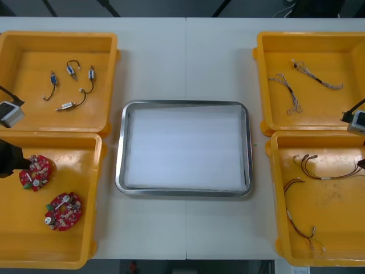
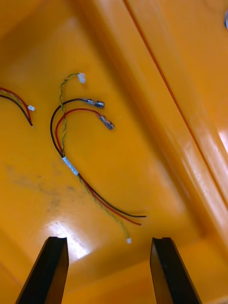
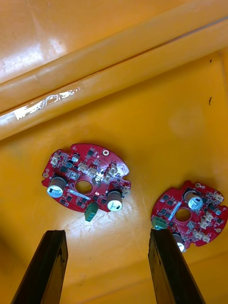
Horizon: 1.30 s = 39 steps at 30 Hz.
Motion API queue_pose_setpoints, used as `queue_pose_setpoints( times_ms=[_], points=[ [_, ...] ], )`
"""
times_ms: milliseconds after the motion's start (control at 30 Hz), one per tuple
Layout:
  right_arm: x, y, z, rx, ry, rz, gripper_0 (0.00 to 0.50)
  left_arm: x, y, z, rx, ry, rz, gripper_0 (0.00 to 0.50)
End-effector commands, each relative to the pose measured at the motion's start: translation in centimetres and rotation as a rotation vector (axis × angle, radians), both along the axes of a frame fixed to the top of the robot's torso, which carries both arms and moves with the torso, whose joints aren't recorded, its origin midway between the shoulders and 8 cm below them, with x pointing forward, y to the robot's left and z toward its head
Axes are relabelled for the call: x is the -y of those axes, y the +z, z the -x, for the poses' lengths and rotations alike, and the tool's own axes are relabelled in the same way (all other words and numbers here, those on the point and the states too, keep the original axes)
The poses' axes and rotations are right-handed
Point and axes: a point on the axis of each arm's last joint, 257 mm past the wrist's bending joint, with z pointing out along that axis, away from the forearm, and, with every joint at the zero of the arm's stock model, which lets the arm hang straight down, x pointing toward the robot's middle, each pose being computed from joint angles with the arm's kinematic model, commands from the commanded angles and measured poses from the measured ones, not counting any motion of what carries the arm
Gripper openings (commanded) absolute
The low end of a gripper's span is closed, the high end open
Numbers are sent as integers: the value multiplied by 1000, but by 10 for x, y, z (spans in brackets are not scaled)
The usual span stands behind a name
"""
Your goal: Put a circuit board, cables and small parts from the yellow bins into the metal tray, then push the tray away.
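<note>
The metal tray (image 1: 120, 149) sits at the middle of the counter (image 1: 171, 57), white inside and holding nothing; two yellow bins stand along the counter's left edge and two along its right edge. The far-left bin (image 1: 23, 108) holds small metal parts (image 1: 67, 105) with short black leads, scattered apart. The near-left bin (image 1: 34, 234) holds two round red circuit boards; the first board (image 1: 37, 172) lies toward the bin's far-left corner and the second board (image 1: 64, 211) nearer the counter's near edge, close together but apart. The left arm (image 1: 8, 160) comes in over the counter's left edge above this bin; the left fingers (image 3: 42, 270) stand wide apart with nothing between them, above the bin floor; one board lies ahead of the gap, the other just ahead of one fingertip. The far-right bin (image 1: 319, 117) holds thin pale twisted cables (image 1: 291, 94); the near-right bin (image 1: 336, 228) holds red and black cables (image 1: 323, 177). The right arm (image 1: 356, 121) reaches in over the counter's right edge where the two right bins meet; the right fingers (image 2: 47, 275) are likewise spread wide and empty above the near-right bin's floor; a red, black and yellow cable (image 2: 70, 165) lies ahead of them.
</note>
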Motion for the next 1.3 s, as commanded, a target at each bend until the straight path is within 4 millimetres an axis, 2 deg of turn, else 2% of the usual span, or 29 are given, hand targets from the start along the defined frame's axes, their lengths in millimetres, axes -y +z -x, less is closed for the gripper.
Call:
queue_pose_setpoints(
  times_ms=[33, 233, 400, 733, 933, 1200, 1300],
  points=[
    [-1, -10, 4, 16, 158, 77, 500, -10, -18, 5, -3, -18, -5, 500],
    [-6, -28, 2, 12, 227, 94, 500, -14, -30, 10, 6, -89, -24, 500],
    [-9, -51, 3, -1, 243, 92, 500, -16, -42, 17, 1, -103, -20, 500],
    [0, -89, -2, 6, 251, 126, 500, -10, -50, 16, 27, -214, -52, 500],
    [1, -98, -3, 7, 263, 148, 500, -11, -53, 16, 37, -274, -87, 500],
    [-6, -107, -2, 9, 283, 146, 500, -5, -82, 12, 72, -280, -54, 500],
    [-5, -109, -1, 5, 285, 152, 500, -3, -87, 12, 68, -290, -54, 500]
  ],
)
